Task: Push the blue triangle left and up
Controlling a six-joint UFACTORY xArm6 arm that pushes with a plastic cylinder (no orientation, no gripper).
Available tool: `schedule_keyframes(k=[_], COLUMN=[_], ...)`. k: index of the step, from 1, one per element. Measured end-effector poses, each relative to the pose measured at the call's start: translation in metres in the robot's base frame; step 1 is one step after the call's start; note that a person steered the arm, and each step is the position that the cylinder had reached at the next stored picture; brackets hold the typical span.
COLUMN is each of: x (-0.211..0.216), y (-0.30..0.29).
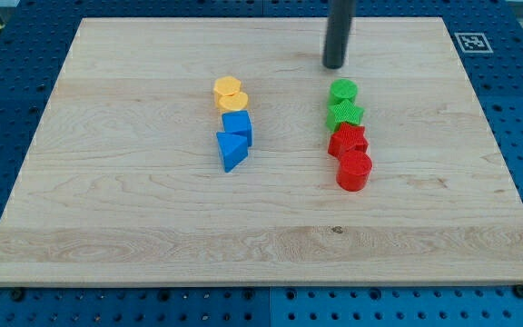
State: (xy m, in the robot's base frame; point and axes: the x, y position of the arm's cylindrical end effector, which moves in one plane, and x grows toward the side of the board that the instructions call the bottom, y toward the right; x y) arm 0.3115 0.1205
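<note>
With no fingers, only a bare tip (pixel 334 65) far right of the blue triangle (pixel 231 150), it should circle to its near-right and push diagonally.

The small blue triangle-shaped plastic block (pixel 231 150) lies flat on the wooden board — left of centre, its point aimed toward the view's bottom.

The dark rod is seen entering from the view's top, right of centre, and is held upright. My tip (pixel 334 65) is set down in the upper part of the view. No more of the arm is shown.
</note>
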Motion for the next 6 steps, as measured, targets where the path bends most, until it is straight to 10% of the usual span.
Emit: schedule_keyframes(k=[6], x=[0.155], y=[-0.062])
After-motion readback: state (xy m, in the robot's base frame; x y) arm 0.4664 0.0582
